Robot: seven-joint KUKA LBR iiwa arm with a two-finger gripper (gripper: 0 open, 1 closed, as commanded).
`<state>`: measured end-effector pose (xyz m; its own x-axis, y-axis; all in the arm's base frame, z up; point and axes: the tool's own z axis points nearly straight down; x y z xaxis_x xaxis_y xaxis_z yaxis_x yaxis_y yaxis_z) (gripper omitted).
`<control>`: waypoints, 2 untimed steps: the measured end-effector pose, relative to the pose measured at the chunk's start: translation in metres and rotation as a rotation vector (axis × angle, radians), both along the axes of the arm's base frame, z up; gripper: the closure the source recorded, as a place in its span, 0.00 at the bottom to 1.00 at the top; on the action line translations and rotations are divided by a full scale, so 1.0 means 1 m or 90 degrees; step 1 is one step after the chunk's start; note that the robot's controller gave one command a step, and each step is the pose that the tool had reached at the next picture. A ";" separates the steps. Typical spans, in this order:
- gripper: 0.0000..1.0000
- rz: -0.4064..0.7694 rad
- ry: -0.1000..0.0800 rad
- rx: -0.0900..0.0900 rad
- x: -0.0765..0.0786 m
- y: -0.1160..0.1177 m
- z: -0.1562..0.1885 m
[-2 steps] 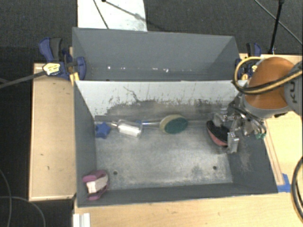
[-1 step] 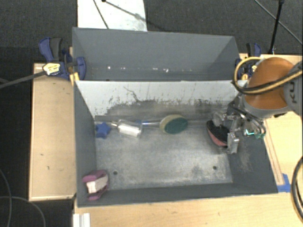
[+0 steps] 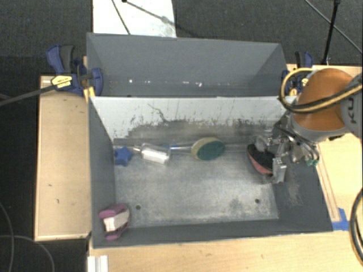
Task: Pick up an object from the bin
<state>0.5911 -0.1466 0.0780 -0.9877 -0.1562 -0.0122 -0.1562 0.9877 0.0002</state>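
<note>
The red thing, a small dark piece with a red-pink edge, lies at the right end of the bin floor, near the back wall. The tool is low in the bin just to its right, touching it or nearly so. From this angle I cannot tell whether the tool is spread, pressed together, or pinching the red thing.

Further left along the back wall lies a brush with a round green head, then a white piece and a blue piece. A pink thing sits apart in the front left corner.

The step in hand looks like the grasp itself, with the tool down at the red thing. The next move calls for a sure pinch on it, then a straight lift clear of the right wall. The risk is that the red thing slips out sideways.
</note>
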 end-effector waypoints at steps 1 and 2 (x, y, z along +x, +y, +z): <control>1.00 0.405 0.002 -0.005 -0.054 0.010 0.022; 1.00 0.393 0.001 -0.007 -0.053 0.007 0.142</control>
